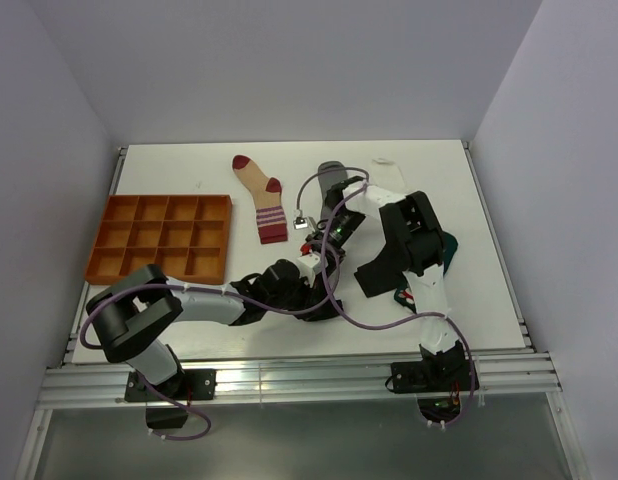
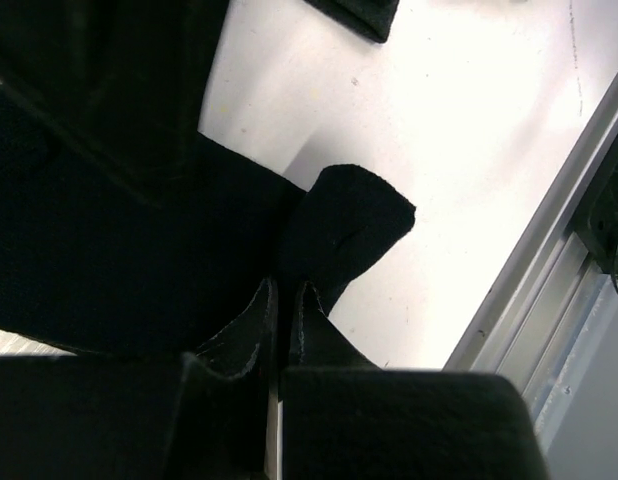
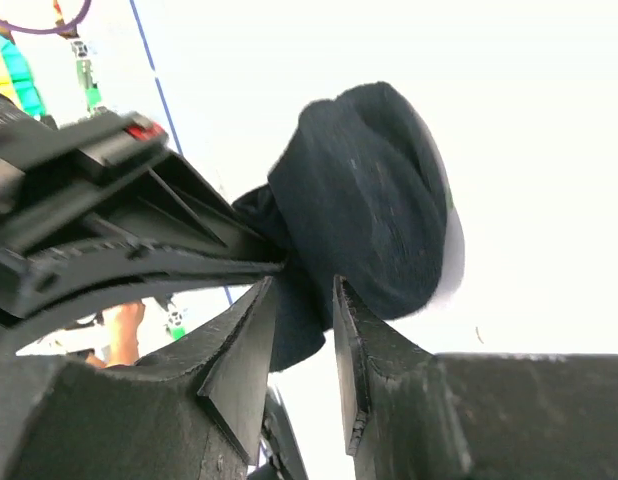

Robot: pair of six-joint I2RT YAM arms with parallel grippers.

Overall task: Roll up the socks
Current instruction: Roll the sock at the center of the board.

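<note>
1. The plain black fabric sock sits as a plump, part-wound bundle on the white tabletop, near the middle of its front edge, between the 2 arms. A loose tail of fabric trails from the bundle toward the hands.
2. Its knit looks soft, matte and thick, so I judge the roll will spring open unless something pins it.
3. The left hand has its jaws closed to a sliver, pinching an edge of the black fabric beside the bundle.
4. The right hand has its jaws parted by a moderate gap. The loose tail lies in that gap, but the pads do not appear to press it, so it grips nothing.
5. To do this step well, the left pinch should act as the anchor while the right hand takes the tail low, closes fully before pulling, and winds it tight.
6. The 2 hands almost touch, so short, careful moves suit best.
7. Farther back lie a beige sock with red stripes and a grey sock. An orange plastic compartment tray sits at the left.
</note>
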